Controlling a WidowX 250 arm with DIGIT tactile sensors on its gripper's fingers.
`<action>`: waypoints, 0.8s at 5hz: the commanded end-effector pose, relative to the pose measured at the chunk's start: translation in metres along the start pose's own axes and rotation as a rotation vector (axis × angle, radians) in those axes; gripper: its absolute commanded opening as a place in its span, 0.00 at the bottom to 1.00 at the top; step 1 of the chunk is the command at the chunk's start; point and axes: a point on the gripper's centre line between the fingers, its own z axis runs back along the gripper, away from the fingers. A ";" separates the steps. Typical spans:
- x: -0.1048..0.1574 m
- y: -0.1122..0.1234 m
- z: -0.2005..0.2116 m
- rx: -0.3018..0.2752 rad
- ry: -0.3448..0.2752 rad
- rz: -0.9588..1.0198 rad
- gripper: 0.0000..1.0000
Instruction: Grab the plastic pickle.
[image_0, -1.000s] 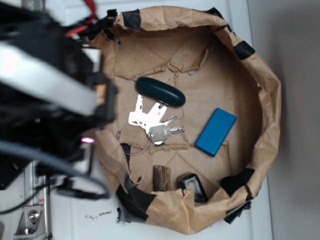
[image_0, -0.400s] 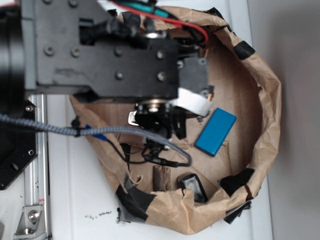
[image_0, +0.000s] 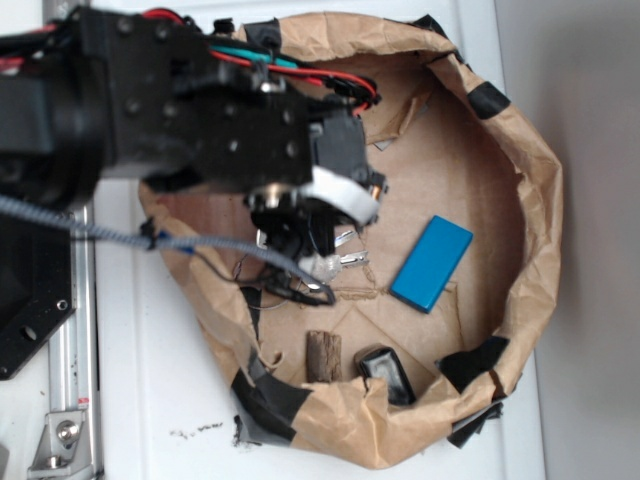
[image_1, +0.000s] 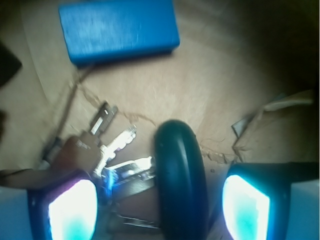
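The dark green glossy pickle (image_1: 180, 185) lies on the brown paper floor and runs lengthwise between my two fingers in the wrist view. My gripper (image_1: 160, 210) is open, its lit pads (image_1: 72, 210) wide apart on either side of the pickle, not touching it. A bunch of keys (image_1: 107, 150) lies under and beside the left finger. In the exterior view my arm (image_0: 200, 130) covers the pickle; only some keys (image_0: 335, 262) show below the gripper (image_0: 305, 225).
A flat blue block (image_0: 431, 263) lies right of the gripper; it also shows at the top of the wrist view (image_1: 117, 27). A small brown wood piece (image_0: 323, 355) and a black object (image_0: 388, 372) sit near the front wall of the crumpled paper bowl (image_0: 535, 200).
My arm has swung in from the left over the bowl and come down over the pickle and keys, which it now hides in the exterior view.
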 end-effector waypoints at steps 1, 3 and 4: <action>0.013 0.032 -0.014 -0.043 0.023 -0.030 1.00; 0.002 0.019 -0.030 -0.036 0.095 0.195 0.00; -0.002 0.018 0.006 -0.093 0.107 0.440 0.00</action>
